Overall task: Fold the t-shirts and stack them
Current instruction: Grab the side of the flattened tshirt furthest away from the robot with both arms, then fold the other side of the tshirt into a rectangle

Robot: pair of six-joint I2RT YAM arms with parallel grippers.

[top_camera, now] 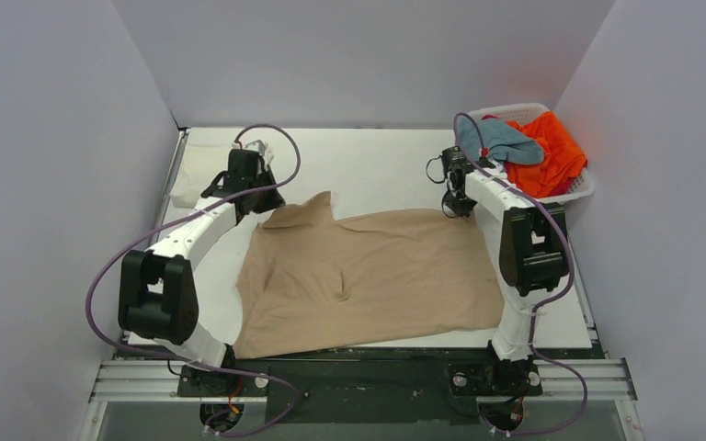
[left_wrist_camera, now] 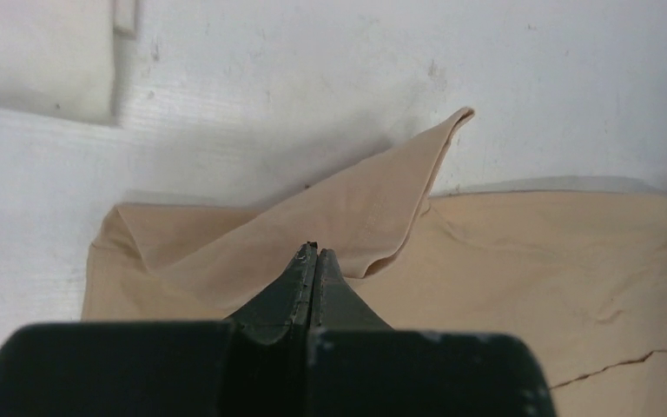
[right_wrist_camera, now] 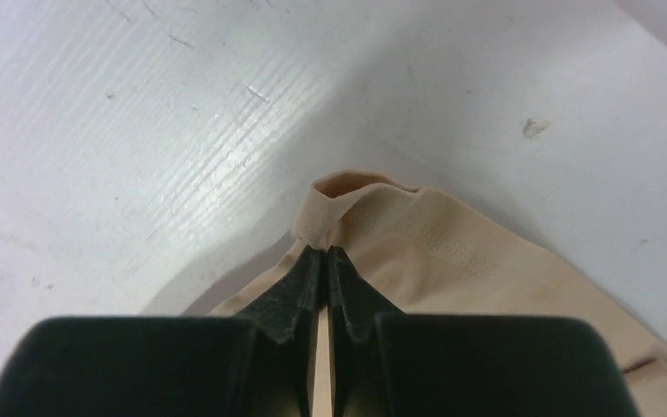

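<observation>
**Tan t-shirt [top_camera: 368,276] pinched at both far corners: fold in one even sweep**

Far left on the table [top_camera: 377,161]: cream-white t-shirt [top_camera: 195,176], apparently a flat folded pad, well apart from the work. Just right of that, left gripper [left_wrist_camera: 313,252], jaws pressed together, seemingly on a raised flap at the far-left corner of the tan t-shirt, flap peaked and draped back over the body. Across the middle, spread wide between the two arms, near hem close to the table's near edge, a shallow crease near the centre. At the far-right corner, right gripper [right_wrist_camera: 325,254], clamped on the bunched hem, a sliver of tan cloth showing between the fingers. Beyond, at the far-right edge, basket [top_camera: 585,189] holding grey-blue t-shirt [top_camera: 501,142] and orange t-shirt [top_camera: 552,158].

Judged step: first fold, far edge to near edge.

- Lift both corners to equal height, only enough to clear the cloth beneath.
- Draw gently apart first, to take out the left flap's slack and the centre crease.
- Travel toward the near edge at matched speed; left side likelier to lag or double over, held by a loose flap rather than a hem.
- Lay far edge squarely on near hem, then release both together.
- Avoid dragging the whole shirt off the near edge.
</observation>
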